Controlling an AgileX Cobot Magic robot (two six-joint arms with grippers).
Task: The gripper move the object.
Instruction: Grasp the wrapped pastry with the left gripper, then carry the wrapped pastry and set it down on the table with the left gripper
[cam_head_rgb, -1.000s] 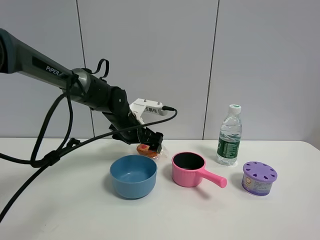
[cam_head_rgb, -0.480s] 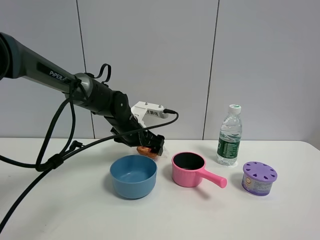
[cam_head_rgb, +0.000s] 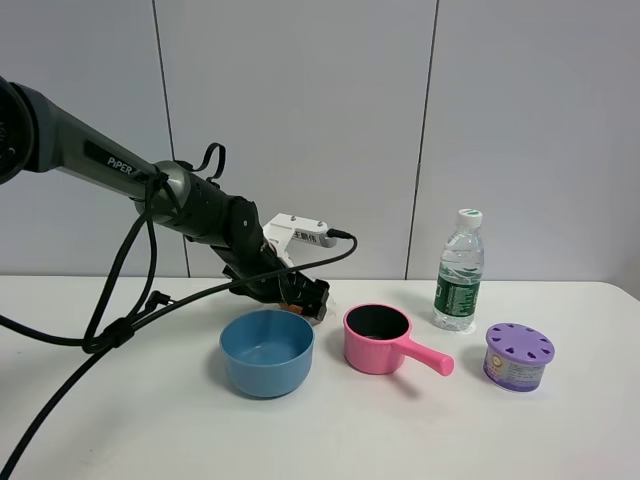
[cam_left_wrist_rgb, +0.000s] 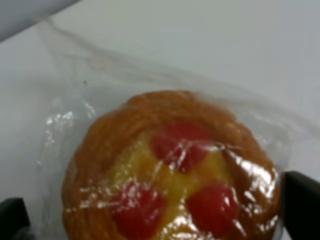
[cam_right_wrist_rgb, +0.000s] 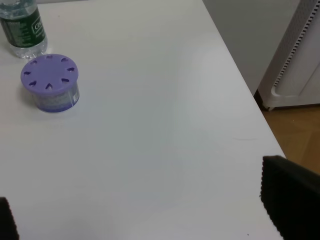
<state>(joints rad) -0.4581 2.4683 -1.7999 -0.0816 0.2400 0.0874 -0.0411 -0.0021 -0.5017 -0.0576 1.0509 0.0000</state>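
Note:
The object, a round golden-brown pastry with red dots in clear wrap, lies on the white table. In the high view only a sliver of the pastry shows behind the blue bowl, under the claw. My left gripper is low over it, open, with one jaw on each side of the pastry; in the left wrist view the gripper shows only as dark fingertips at the frame's corners. My right gripper is open and empty over bare table, out of the high view.
A blue bowl stands just in front of the pastry. A pink saucepan is to its right, then a water bottle and a purple-lidded container, also in the right wrist view. Black cables trail on the left.
My left gripper has come down over the pastry, which has stayed in place and is now mostly hidden in the high view.

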